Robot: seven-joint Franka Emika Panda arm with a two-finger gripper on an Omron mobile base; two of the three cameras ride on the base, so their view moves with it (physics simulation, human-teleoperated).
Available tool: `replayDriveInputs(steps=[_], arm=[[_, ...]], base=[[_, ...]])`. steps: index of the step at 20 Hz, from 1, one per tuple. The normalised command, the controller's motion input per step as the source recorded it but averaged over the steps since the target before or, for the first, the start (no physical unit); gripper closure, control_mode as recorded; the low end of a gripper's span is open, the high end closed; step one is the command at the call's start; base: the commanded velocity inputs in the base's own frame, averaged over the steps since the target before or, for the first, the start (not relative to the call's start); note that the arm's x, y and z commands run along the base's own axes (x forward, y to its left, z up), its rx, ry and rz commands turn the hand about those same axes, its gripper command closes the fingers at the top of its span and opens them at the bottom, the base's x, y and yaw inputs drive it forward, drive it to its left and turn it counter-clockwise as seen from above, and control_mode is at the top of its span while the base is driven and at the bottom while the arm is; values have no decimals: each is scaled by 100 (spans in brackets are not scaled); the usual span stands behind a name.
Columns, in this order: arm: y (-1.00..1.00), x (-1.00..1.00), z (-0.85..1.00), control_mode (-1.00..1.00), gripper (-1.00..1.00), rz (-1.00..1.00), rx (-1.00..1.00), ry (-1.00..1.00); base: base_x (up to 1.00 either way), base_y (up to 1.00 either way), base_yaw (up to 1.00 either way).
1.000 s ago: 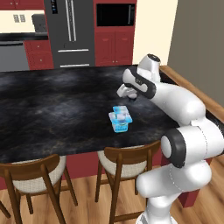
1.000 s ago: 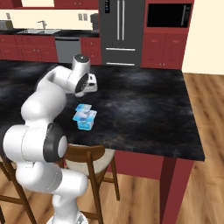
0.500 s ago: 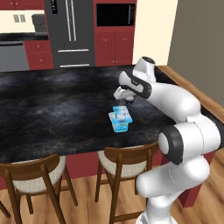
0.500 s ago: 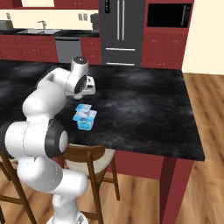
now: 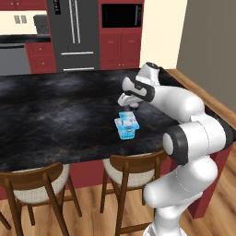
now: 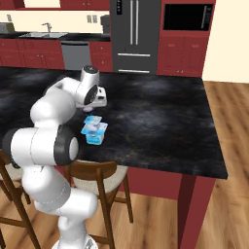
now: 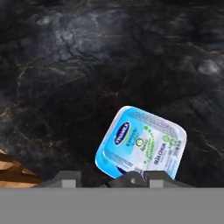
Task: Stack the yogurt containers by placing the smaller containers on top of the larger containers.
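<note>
The larger container (image 5: 128,132) is a squarish light-blue tub with a white-and-blue lid, standing on the black island counter (image 5: 55,115) near its front edge. It also shows in the right base view (image 6: 96,136). On top of it sits the smaller container (image 5: 126,115), a little light-blue cup, slightly tilted (image 6: 92,119). My gripper (image 5: 127,110) points down from above and is open above this cup (image 6: 94,113). In the hand view the cup's labelled lid (image 7: 144,144) lies straight below the fingertips.
Two wooden stools (image 5: 133,166) (image 5: 37,182) are tucked under the counter's front edge. The dark counter stretches wide to the left and back. A fridge (image 5: 76,32) and red cabinets (image 6: 185,53) stand far behind.
The hand has shifted a little to the left and lower, bringing it closer over the tub. The tub has stayed in place.
</note>
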Motion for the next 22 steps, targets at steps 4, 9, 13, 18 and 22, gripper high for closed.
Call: replayDriveInputs(steps=[4, 9, 13, 18, 22], arm=[[6, 21, -13, -100, 100, 0, 0, 2], [9, 18, -13, -100, 100, 0, 0, 3], [11, 16, -13, -100, 100, 0, 0, 6], [4, 13, -11, -100, 100, 0, 0, 5], [0, 11, -12, -100, 100, 0, 0, 4]], base=[[0, 0, 0], [0, 0, 0], [0, 0, 0], [0, 0, 0], [0, 0, 0]])
